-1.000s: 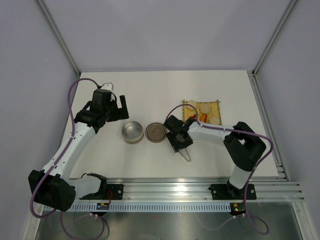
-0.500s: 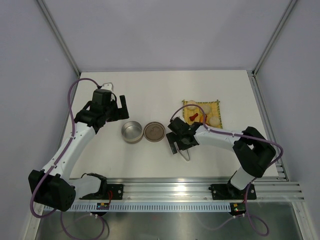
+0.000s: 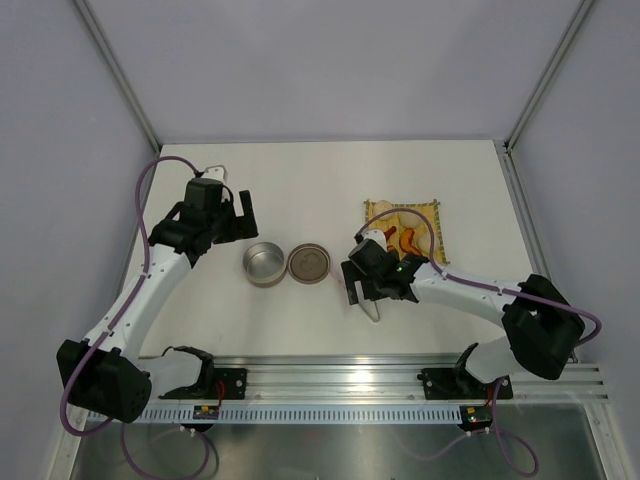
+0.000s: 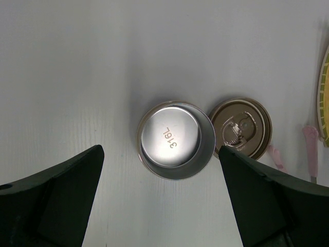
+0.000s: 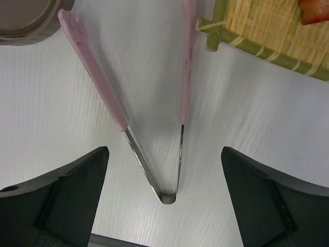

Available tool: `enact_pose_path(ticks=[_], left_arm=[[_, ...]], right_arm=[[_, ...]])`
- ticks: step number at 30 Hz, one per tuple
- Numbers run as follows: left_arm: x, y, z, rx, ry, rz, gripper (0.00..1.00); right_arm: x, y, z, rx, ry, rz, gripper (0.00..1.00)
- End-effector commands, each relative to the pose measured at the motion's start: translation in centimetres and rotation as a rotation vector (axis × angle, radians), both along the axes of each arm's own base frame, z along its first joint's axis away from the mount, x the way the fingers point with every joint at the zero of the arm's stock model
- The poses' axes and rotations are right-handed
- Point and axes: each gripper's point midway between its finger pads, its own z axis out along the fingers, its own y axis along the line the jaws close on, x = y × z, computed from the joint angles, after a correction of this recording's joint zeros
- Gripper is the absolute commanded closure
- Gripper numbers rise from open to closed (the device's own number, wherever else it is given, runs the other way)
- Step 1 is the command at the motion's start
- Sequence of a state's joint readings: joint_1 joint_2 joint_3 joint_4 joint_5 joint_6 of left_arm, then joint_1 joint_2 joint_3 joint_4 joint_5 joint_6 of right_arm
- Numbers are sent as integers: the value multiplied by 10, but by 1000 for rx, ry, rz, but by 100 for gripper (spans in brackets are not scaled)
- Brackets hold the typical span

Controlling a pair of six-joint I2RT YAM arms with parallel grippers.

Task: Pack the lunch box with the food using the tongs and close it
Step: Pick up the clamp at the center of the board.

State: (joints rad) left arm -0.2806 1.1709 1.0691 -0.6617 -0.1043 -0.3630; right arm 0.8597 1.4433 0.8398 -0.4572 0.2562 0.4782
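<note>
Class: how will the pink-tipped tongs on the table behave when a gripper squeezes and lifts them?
The tongs are a thin metal V, so they will probably spring shut under a squeeze. Their bare steel arms look smooth, likely slippery; the pink sleeves should grip better. Lying flat, they seem unlikely to roll.

Tin (image 4: 176,140) glossy brushed metal; lid (image 4: 241,128) duller brownish metal; tongs (image 5: 103,90) steel, matt pink tips; mat (image 5: 262,25) rough woven straw; table (image 5: 61,118) matt white

R hand (image 3: 365,291) over tongs (image 3: 374,311), lid (image 3: 309,263) just beside lunch box (image 3: 265,264), food (image 3: 405,239) on mat (image 3: 427,212)
</note>
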Motion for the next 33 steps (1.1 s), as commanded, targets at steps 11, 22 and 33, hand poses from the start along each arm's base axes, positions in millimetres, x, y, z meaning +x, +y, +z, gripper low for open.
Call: enact_pose_path(ticks=[11, 22, 33], left_arm=[[-1, -3, 4, -9, -13, -14, 1], [1, -2, 2, 1, -1, -13, 1], [3, -3, 2, 2, 1, -13, 1]], right_arm=[[3, 26, -9, -51, -62, 46, 0], [6, 19, -31, -60, -97, 20, 1], [6, 20, -51, -22, -122, 15, 3]])
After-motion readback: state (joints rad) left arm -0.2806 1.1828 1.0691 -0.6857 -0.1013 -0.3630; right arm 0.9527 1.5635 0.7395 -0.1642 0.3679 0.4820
